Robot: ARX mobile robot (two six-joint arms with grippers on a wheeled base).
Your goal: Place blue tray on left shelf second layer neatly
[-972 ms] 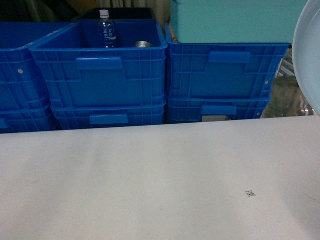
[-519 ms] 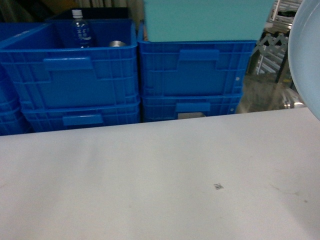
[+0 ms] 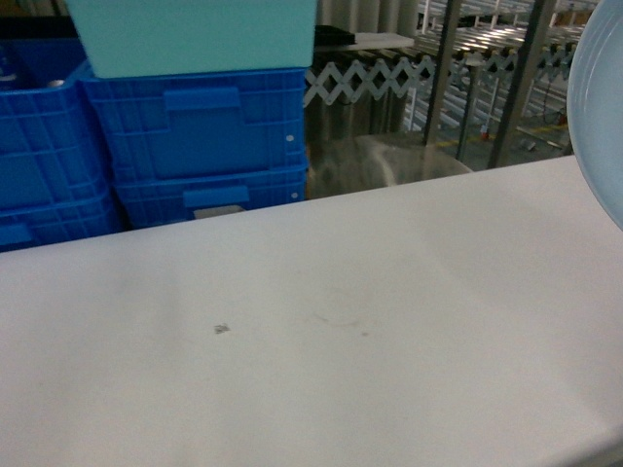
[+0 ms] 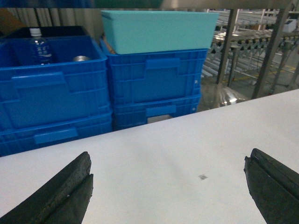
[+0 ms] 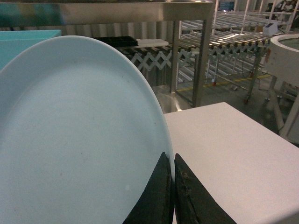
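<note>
White table [image 3: 341, 321] is stretching wide, with dark blue crates [image 3: 204, 136] sitting stacked behind it (metal racks [image 3: 487, 58] are shining farther back). Right gripper [image 5: 170, 186] is pinching the blue tray [image 5: 74, 135] upright by its rim above the table, while left gripper [image 4: 168, 186] is hanging spread wide.

Head view is panning right: stacked blue crates [image 3: 195, 136] and teal bin [image 3: 195, 34] are sliding toward the left edge, bottle crate is dropping out of frame. Steel rack uprights [image 3: 443, 83] and roller conveyor [image 3: 506, 44] are coming into view behind the white table [image 3: 341, 331]. Small table mark [image 3: 221, 329] is shifting left.
</note>
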